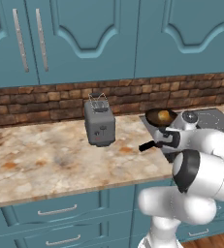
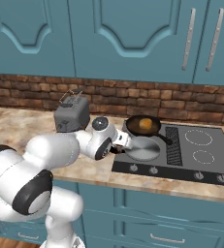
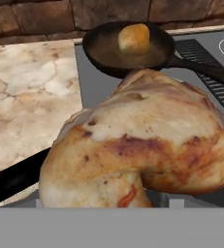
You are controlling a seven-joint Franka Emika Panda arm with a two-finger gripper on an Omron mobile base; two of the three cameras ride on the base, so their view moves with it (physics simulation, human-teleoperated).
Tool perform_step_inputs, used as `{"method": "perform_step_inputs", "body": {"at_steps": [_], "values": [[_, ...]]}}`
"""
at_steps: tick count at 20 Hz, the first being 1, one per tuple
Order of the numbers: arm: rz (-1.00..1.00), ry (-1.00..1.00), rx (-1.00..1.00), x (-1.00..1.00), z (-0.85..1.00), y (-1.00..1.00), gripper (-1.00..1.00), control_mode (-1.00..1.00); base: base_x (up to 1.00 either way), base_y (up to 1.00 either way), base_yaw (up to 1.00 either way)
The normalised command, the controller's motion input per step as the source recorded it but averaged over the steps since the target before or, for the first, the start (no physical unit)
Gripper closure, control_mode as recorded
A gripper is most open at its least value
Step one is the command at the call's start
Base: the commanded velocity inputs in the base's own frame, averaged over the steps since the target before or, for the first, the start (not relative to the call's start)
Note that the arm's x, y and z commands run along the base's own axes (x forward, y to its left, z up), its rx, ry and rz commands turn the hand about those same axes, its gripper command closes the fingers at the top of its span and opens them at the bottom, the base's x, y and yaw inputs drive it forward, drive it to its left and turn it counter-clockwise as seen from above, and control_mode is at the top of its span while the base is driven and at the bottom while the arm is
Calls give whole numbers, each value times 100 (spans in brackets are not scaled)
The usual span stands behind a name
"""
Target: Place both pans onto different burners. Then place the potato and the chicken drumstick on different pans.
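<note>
A large browned chicken drumstick (image 3: 142,140) sits right in front of the hand camera and hides the fingertips. My gripper (image 2: 119,145) is shut on it, low over the left edge of the shiny silver-grey pan (image 2: 143,149). That pan rests on the front left burner, and its black handle (image 3: 11,179) points left over the counter. Behind it the dark brown pan (image 2: 142,126) stands on the back left burner with the potato (image 2: 145,124) inside, its handle pointing right. In the hand view the potato (image 3: 134,38) lies in the dark pan (image 3: 128,53).
A grey toaster (image 1: 100,123) stands on the marble counter left of the cooktop (image 2: 200,164). A black ribbed vent (image 2: 172,139) runs down the cooktop's middle, with two bare burner rings (image 2: 197,136) to its right. A brick wall and blue cabinets rise behind.
</note>
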Motion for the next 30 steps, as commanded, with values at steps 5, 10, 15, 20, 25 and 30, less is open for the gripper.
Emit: {"method": "perform_step_inputs", "body": {"at_steps": [5, 10, 15, 20, 25, 30], "values": [[0, 11, 2, 41, -20, -59, 100, -100, 0, 0, 0], [0, 13, 2, 44, -30, -52, 100, -100, 0, 0, 0], [0, 11, 2, 34, -28, -37, 100, -100, 0, 0, 0], [0, 8, 2, 19, -30, -26, 100, -100, 0, 0, 0], [0, 4, 6, 22, -37, -19, 100, -100, 0, 0, 0], [0, 2, 5, 28, -26, -12, 100, -100, 0, 0, 0]]}}
